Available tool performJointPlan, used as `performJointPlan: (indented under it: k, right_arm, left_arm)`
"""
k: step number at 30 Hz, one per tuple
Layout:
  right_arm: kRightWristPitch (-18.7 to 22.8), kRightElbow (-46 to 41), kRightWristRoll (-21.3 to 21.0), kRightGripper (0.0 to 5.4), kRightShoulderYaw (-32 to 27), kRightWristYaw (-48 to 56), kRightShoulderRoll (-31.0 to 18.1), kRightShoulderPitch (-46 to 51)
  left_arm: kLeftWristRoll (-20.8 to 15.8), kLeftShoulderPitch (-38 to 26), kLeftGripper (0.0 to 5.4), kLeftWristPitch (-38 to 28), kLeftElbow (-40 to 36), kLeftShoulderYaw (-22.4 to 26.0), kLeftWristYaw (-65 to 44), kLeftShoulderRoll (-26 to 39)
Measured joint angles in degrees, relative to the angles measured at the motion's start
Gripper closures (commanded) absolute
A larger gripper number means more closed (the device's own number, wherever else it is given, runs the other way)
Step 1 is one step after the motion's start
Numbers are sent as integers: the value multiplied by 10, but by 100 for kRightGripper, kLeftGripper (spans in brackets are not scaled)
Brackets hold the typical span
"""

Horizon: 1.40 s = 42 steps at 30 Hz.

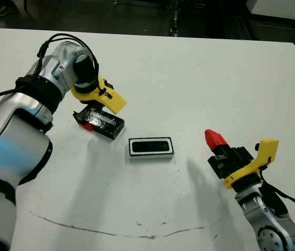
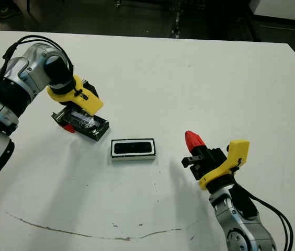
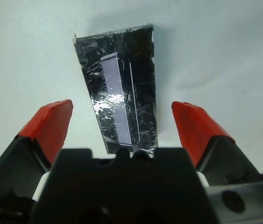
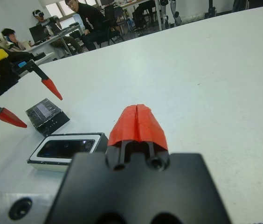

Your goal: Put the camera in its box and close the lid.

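Observation:
The box, a small white-walled tray with a dark rim, lies at the table's middle. The camera lies inside it as a dark glossy bar. The lid, glossy black with a pale strip, lies flat on the table to the left of the box. My left gripper hangs open just above the lid. One red finger stands on each side of the lid without gripping it. My right gripper is shut on nothing, to the right of the box and apart from it.
A thin brown mark runs across the white table near its front. Beyond the far edge the floor is dark. In the right wrist view, people sit at desks far behind the table.

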Motion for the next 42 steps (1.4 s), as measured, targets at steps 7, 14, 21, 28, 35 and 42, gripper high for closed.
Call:
performJointPlan:
  k: [7,14,21,28,35,42]
  right_arm:
    - [0,0,-2,540,3,-2,0,2]
    - [0,0,-2,540,3,-2,0,2]
    - [0,0,-2,540,4,-2,1,4]
    - [0,-1,-6,540,4,-2,1,5]
    - [-1,-2,-6,540,4,-2,1,6]
    - [-1,-2,2,540,3,-1,1,5]
  left_arm:
    - [19,0,2,-21,20,-4,17,-8]
    - [29,0,2,-21,38,-6,21,-20]
    - [27,-1,2,60,57,13,5,-31]
    - [23,-1,84,128,63,31,-16,-43]
    - [23,0,185,118,62,30,-22,-43]
    - [24,0,223,107,61,27,-29,-43]
